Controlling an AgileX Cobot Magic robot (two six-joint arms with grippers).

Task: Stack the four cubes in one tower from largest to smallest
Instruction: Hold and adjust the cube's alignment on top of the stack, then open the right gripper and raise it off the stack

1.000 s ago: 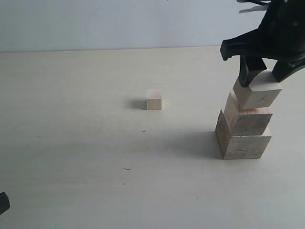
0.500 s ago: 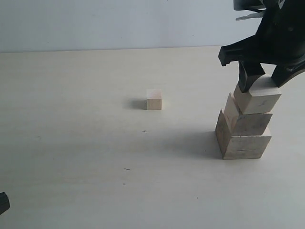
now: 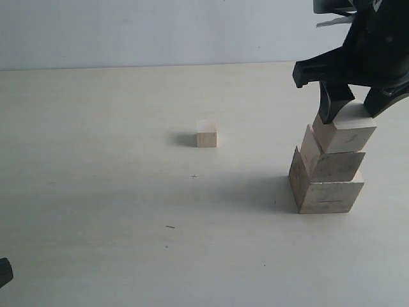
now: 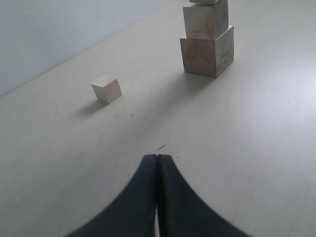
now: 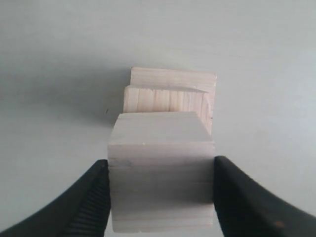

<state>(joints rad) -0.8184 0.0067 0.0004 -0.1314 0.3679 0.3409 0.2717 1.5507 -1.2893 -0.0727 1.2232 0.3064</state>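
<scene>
Third cube (image 3: 346, 137) in right gripper (image 3: 350, 114), lower, now level

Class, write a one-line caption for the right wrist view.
Right jaws clasp the third cube atop two stacked cubes.

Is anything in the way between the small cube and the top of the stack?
Yes: the right tool grips the top cube of the stack, covering the spot where the small cube must land. Nothing else visible lies between them.
</scene>
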